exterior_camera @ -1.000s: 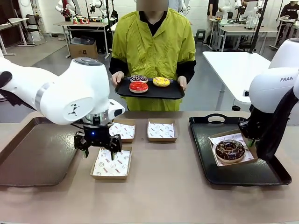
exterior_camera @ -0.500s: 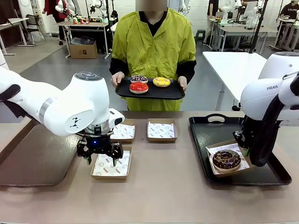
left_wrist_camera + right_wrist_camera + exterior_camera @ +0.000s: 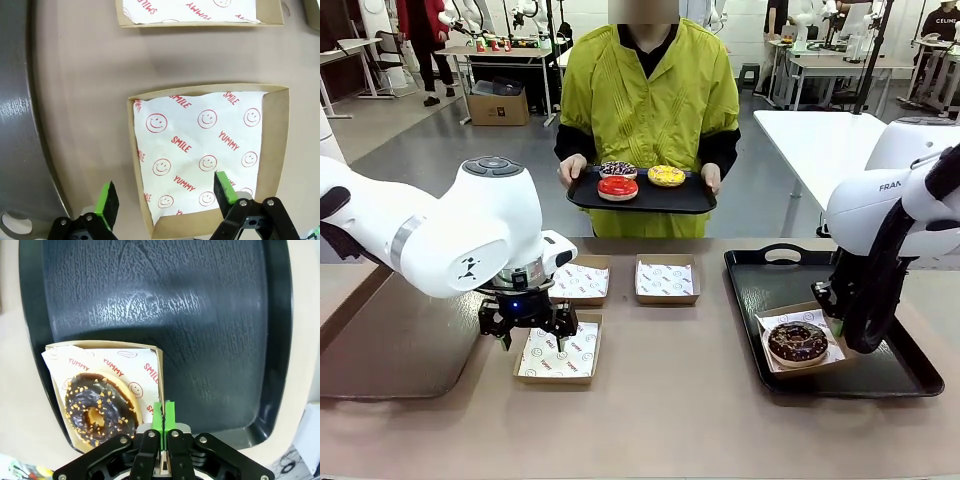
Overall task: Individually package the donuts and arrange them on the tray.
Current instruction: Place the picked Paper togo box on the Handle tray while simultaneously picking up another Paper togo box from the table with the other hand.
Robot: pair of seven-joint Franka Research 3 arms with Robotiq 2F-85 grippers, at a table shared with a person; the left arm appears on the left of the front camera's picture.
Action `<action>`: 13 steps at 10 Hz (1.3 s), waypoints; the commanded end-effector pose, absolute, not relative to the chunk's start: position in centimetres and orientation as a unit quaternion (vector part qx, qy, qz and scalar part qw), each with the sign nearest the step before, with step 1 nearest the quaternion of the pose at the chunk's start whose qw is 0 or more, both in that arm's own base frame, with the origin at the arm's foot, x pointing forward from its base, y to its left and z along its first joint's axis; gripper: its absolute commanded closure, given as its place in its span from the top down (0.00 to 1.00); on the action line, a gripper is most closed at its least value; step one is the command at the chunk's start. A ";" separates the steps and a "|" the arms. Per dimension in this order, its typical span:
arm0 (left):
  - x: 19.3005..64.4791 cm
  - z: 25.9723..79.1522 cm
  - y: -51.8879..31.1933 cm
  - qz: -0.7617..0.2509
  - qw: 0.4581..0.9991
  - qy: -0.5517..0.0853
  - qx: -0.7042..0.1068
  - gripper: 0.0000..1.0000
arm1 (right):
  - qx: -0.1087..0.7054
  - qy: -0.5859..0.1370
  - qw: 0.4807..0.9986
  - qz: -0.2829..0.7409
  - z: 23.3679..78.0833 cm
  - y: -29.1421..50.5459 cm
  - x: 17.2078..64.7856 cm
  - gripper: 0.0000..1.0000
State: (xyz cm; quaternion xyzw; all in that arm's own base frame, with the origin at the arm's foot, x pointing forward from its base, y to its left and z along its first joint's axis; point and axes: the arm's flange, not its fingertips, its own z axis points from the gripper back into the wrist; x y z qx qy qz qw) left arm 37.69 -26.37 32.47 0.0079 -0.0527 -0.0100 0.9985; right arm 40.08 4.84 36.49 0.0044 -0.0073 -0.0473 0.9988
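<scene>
Far left on the matte tan table (image 3: pixel 670 420) sits a flat grey-brown tray (image 3: pixel 380 340) with a raised rim. My left gripper (image 3: pixel 167 197) hangs just above the front box (image 3: pixel 560 352), a shallow square kraft-card tray lined with white paper printed with red smileys, SMILE and YUMMY. Its jaws are spread, with one green pad outside the box's wall and the other over the liner; I can't tell whether either one touches. Behind it are two more lined boxes (image 3: pixel 667 279), side by side. Across the table a person in a yellow-green jacket holds a black serving tray (image 3: pixel 640 203) carrying three ring donuts: the glossy red donut (image 3: pixel 617 186) in front, the purple-dark donut (image 3: pixel 617 168) with sprinkles behind it, and the yellow donut (image 3: pixel 666 175) beside them. To the right, a black tray (image 3: pixel 770 285) with a grainy textured floor and a loop handle lies on the table. On it, the chocolate donut (image 3: pixel 97 407) with orange-ish sprinkles sits in its donut box (image 3: pixel 150 352), same kraft card and printed liner. My right gripper (image 3: pixel 163 415) has its pads pinched together on that box's right-hand wall, about midway along.
</scene>
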 end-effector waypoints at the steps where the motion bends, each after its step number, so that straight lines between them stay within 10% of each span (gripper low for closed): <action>1: 37.6 32.3 -25.6 -0.011 0.998 -0.060 0.002 1.00 | 0.019 -0.011 0.998 -0.056 36.4 5.5 40.5 0.01; 5: 37.9 32.3 -25.1 -0.004 0.999 -0.052 -0.013 1.00 | 0.032 -0.019 0.998 -0.049 36.4 5.6 40.4 0.01; 6: 37.9 32.3 -25.1 -0.003 0.999 -0.048 -0.020 1.00 | 0.039 -0.016 0.998 -0.041 36.5 5.6 40.4 0.61; 7: 38.1 32.3 -25.1 -0.004 0.999 -0.040 -0.033 0.42 | 0.040 -0.015 0.998 -0.039 36.5 5.5 40.4 0.61; 8: 38.2 32.4 -25.1 -0.002 0.999 -0.038 -0.035 0.42 | 0.043 -0.016 0.998 -0.042 36.6 5.5 40.4 1.00; 9: 38.2 32.4 -25.0 -0.001 0.999 -0.038 -0.034 0.00 | 0.043 -0.017 0.998 -0.042 36.7 5.4 40.4 0.64; 10: 38.2 32.5 -24.9 -0.001 0.999 -0.038 -0.033 0.41 | 0.045 -0.018 0.998 -0.044 36.7 5.4 40.4 1.00; 11: 38.3 32.5 -24.9 0.000 0.999 -0.036 -0.034 0.00 | 0.046 -0.018 0.998 -0.044 36.8 5.3 40.3 1.00; 13: 38.4 32.4 -24.9 0.001 0.999 -0.033 -0.034 0.00 | 0.050 -0.020 0.997 -0.047 36.9 5.2 40.3 1.00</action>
